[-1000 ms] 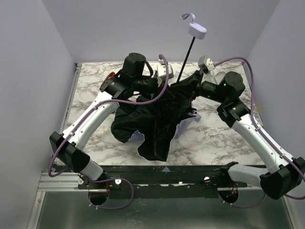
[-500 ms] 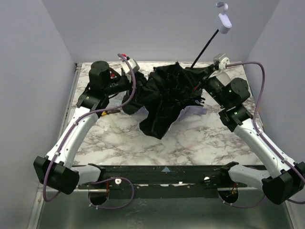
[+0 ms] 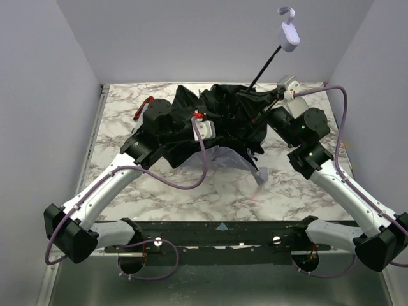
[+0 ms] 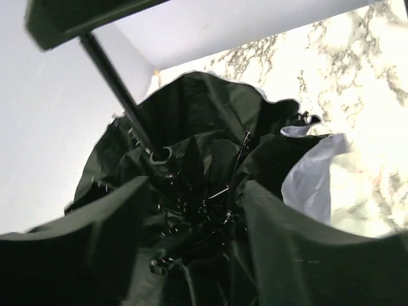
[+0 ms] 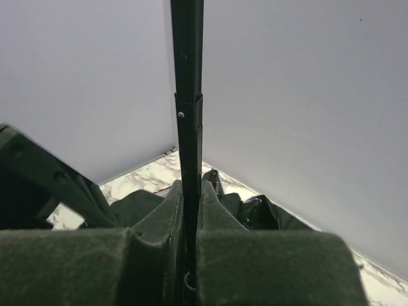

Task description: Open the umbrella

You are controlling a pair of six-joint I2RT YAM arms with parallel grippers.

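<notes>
**Umbrella half open above the bench.** My right end effector point(image 5: 189, 199) is clamped tight on the thin black telescopic shaft point(image 5: 189, 121) of the compact folding umbrella point(image 3: 220, 118), pale lavender outside and black-lined within. Its fingers point(image 5: 156, 220) pinch the rod just above the rumpled canopy.

The shaft rises away from that end effector, over the back of the marble-patterned bench point(image 3: 280, 185). It ends at the small pale handle with its loop strap point(image 3: 288, 35), high in the air.

My left end effector point(image 4: 194, 191) stands with its fingers point(image 4: 95, 236) spread wide and nothing gripped between them. Directly ahead of it lies the canopy's black inside, with the ribs showing and a ring point(image 4: 162, 154) where the shaft meets them. A fold of the pale outer fabric point(image 4: 312, 182) juts out to its right.

The canopy hangs above the bench between my two end effectors, loose rather than taut.

As I judge it, the opening is partly done: the shaft is drawn out, but the ribs are not yet locked. The next move calls for my left end effector to close around that ring. It would then drive the ring along the shaft, away from the handle, while my right one holds the rod steady.

No container appears in any view.
</notes>
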